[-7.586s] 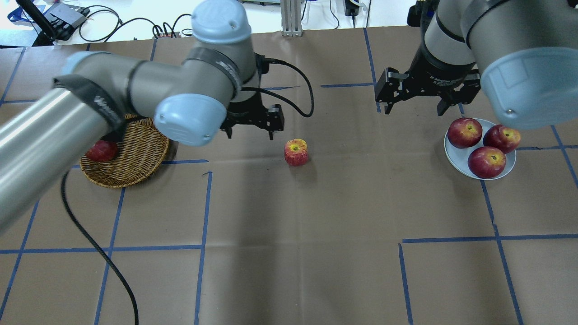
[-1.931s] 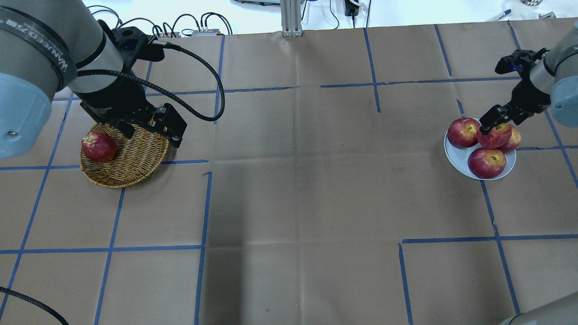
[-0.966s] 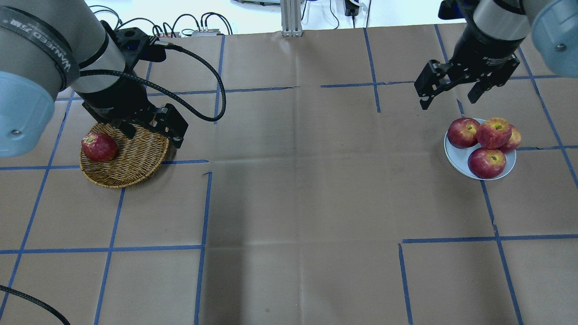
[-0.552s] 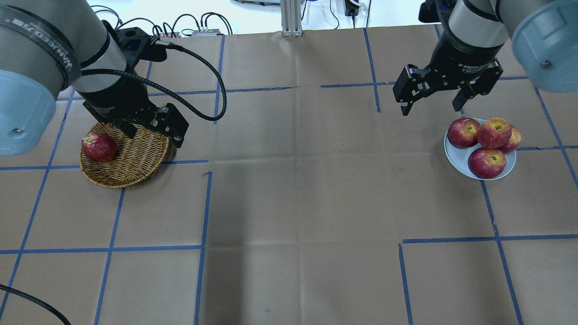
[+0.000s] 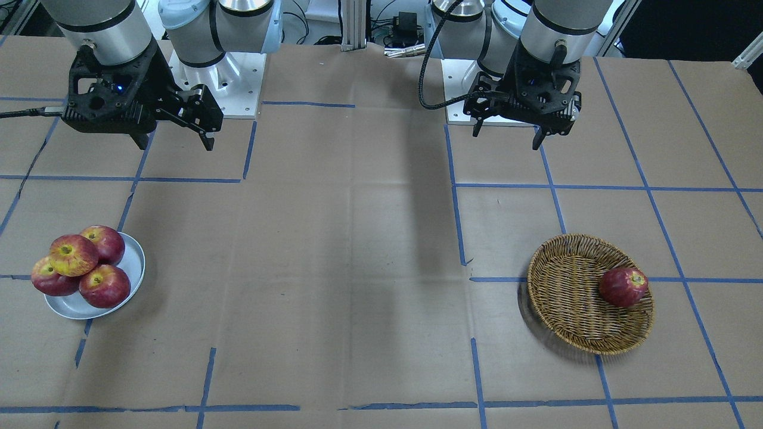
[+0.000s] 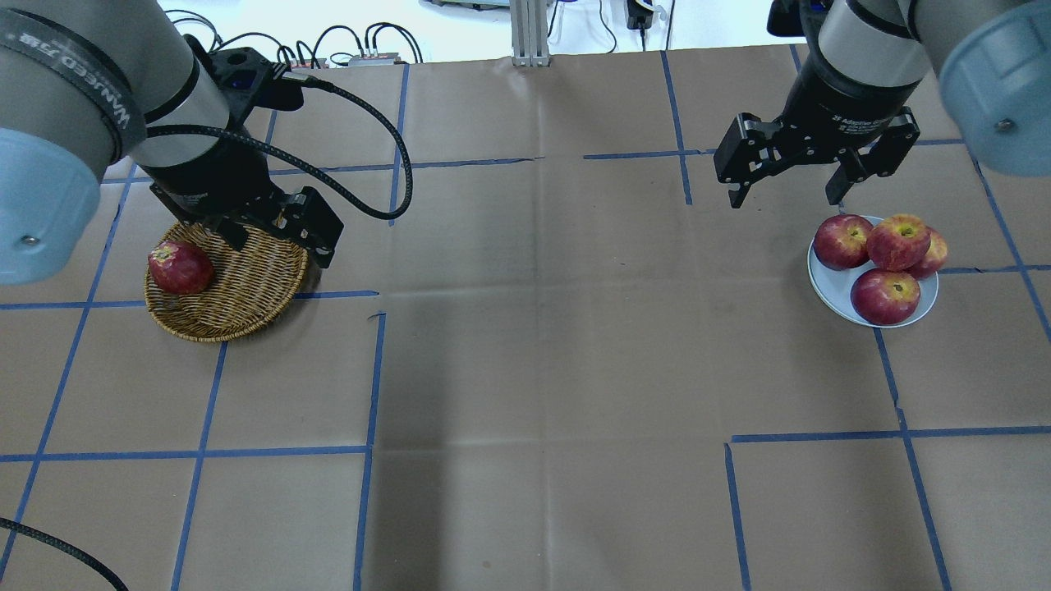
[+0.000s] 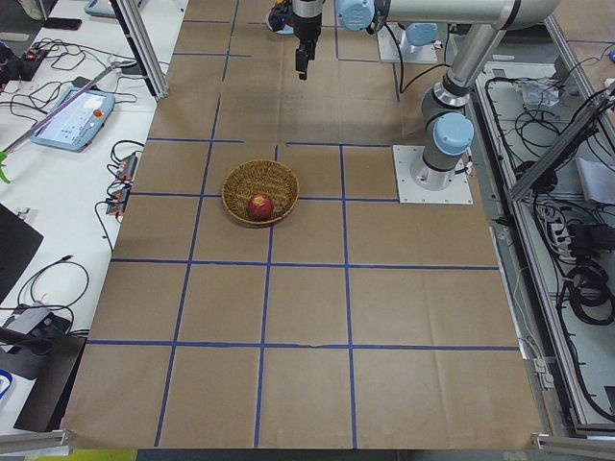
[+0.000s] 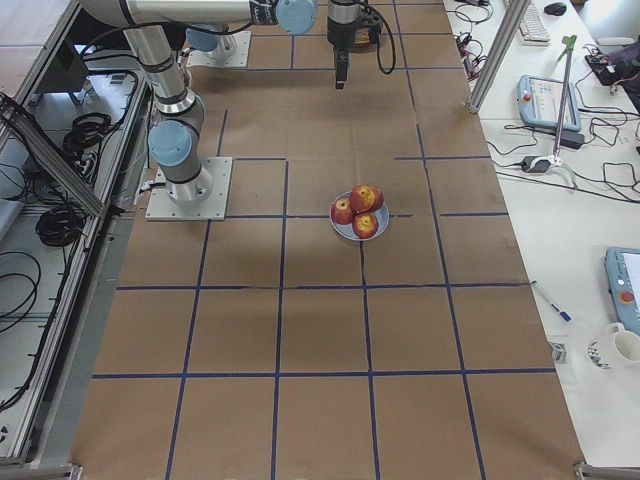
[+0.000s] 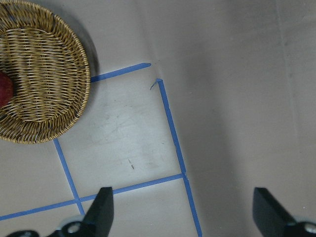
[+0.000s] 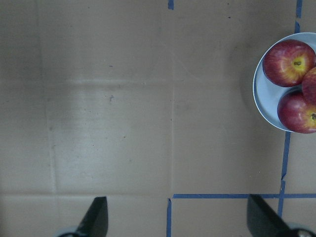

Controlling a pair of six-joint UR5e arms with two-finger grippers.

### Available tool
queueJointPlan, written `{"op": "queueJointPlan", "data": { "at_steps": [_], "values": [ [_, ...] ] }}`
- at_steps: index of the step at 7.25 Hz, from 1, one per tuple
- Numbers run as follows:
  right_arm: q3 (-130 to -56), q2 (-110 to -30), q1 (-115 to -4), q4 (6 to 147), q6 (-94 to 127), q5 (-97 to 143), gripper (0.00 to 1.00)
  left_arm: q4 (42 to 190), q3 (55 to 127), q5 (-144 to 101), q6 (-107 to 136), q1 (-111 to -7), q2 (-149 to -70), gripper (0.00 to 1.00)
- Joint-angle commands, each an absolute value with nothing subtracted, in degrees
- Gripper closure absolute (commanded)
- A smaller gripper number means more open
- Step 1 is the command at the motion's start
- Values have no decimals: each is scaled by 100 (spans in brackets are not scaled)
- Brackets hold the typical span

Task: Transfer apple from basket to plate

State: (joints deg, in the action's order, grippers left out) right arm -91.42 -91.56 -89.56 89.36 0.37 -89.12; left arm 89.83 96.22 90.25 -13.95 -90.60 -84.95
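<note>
Front view: the streaked apple (image 5: 73,254) sits on top of three darker apples (image 5: 105,286) on the plate (image 5: 135,262), so the transfer looks done. The right claw (image 5: 176,142) hangs spread and empty, nearer the robot than the plate. The left claw (image 5: 506,136), likewise spread and empty, hovers robot-side of the basket (image 5: 566,310), which holds one dark apple (image 5: 623,286).

Overhead: the apple lies right of the right claw (much the nearer arm), stem up, so it has no long axis.

Side views: both claws are too small to read.

Left wrist: the basket is cut off at the left edge, with only a red sliver showing.

Right wrist: the plate is cut by the right edge, and the apple is barely in frame.
</note>
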Motion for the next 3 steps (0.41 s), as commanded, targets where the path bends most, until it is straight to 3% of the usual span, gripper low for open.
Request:
{"op": "queueJointPlan", "data": {
  "at_steps": [1,3],
  "values": [
    [-9141,-9158,-8956,8938,97,-8903,0,8982,9607,9026,-1397,-9062,-8499,1],
    [-9149,-9158,-8956,8938,97,-8903,0,8974,9580,9070,-1398,-9062,-8534,1]
  ]
}}
